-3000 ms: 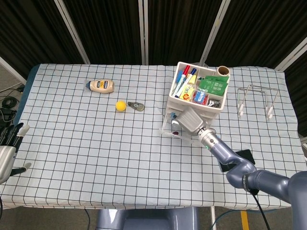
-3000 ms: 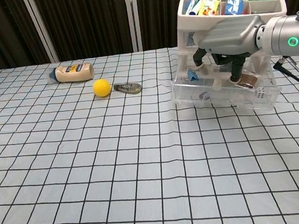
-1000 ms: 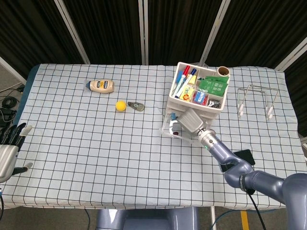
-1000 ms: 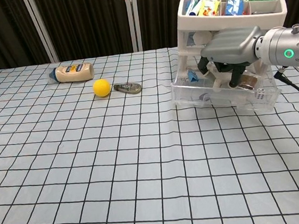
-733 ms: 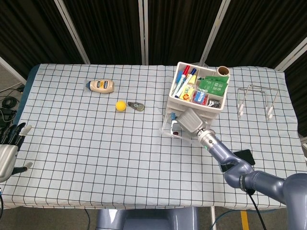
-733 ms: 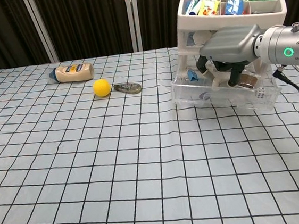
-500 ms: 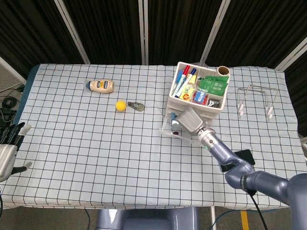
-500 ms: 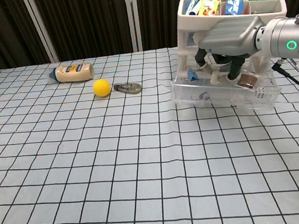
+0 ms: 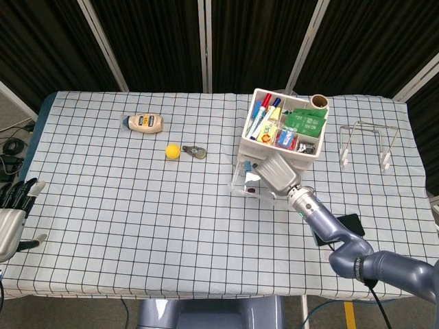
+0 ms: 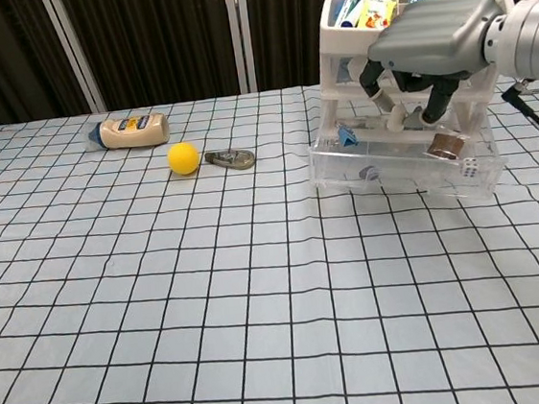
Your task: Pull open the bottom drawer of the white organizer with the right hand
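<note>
At the right of the frame, the right hand, fingers curled and empty, had lifted off the open bottom drawer.

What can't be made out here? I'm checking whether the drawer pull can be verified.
- Head view: the right hand covers the drawer front, hiding any contact.
- Chest view: the fingers hang above the drawer; the organizer top is cut off by the upper edge.
- Left hand: cut by the head view's left edge, absent from chest view.
- Drawer contents: hard to name, apart from a white die.
</note>
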{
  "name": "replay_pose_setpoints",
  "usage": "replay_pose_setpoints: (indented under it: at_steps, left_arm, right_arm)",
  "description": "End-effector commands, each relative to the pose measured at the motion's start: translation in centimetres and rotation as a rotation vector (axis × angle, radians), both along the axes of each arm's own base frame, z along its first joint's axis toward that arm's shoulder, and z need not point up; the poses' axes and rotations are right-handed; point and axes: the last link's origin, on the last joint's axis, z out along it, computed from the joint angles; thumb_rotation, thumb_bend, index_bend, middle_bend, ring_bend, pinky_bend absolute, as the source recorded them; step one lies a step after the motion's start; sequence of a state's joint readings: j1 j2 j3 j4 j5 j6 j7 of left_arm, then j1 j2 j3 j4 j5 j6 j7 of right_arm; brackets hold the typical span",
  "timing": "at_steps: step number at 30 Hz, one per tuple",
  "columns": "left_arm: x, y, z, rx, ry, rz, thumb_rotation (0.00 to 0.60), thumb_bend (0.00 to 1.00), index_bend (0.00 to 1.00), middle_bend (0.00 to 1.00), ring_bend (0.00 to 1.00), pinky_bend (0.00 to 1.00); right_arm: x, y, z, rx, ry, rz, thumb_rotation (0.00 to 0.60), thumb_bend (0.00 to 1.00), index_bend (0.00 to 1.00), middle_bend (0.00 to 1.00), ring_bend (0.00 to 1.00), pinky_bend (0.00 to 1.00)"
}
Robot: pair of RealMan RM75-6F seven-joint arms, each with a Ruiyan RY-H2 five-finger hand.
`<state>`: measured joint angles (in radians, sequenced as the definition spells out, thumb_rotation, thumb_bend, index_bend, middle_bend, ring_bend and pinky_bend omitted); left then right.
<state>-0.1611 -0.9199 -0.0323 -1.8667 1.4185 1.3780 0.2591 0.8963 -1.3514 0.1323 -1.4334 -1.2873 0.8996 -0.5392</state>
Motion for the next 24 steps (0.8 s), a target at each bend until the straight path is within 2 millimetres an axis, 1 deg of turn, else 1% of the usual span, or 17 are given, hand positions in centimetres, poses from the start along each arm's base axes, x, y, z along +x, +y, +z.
replay_pose_setpoints:
  at_steps: [1,4,8,12,15,18,24]
  left_arm:
    - [-0.3,-0.1,-0.2,-0.004,-0.002,-0.001,0.600,0.02,0.00,0.00,0.00,0.00]
    - [-0.6,-0.2,-0.3,-0.011,-0.008,-0.006,0.600,0.02,0.00,0.00,0.00,0.00]
    - [-0.9,-0.4,-0.5,-0.013,-0.020,-0.020,0.600,0.02,0.00,0.00,0.00,0.00]
    - [-1.3,-0.3,-0.7,-0.007,-0.009,-0.027,0.600,0.02,0.00,0.00,0.00,0.00]
    - [-1.4,-0.3,-1.1,-0.006,-0.010,-0.041,0.600,0.02,0.00,0.00,0.00,0.00]
    - [-1.5,-0.3,-1.5,0.002,-0.015,-0.050,0.600,0.02,0.00,0.00,0.00,0.00]
    - [-2.0,-0.3,-2.6,0.015,-0.045,-0.044,0.600,0.02,0.00,0.00,0.00,0.00]
  right_arm:
    - [0.2,0.8,2.0,-0.038,-0.034,0.000,0.600,0.27,0.61,1.00,1.00,0.91]
    - [0.3,1.7,3.7,-0.072,-0.058,0.008,0.600,0.27,0.61,1.00,1.00,0.91]
    - [-0.2,2.9,6.1,-0.125,-0.069,-0.002,0.600,0.27,0.61,1.00,1.00,0.91]
    - [-1.0,3.9,7.7,-0.174,-0.069,-0.026,0.600,0.27,0.61,1.00,1.00,0.91]
    - [-2.4,4.7,8.8,-0.217,-0.056,-0.071,0.600,0.27,0.61,1.00,1.00,0.91]
    - [-3.5,5.2,9.4,-0.250,-0.049,-0.101,0.600,0.27,0.61,1.00,1.00,0.91]
    - [-7.6,6.0,10.4,-0.334,-0.020,-0.203,0.600,0.27,0.61,1.00,1.00,0.91]
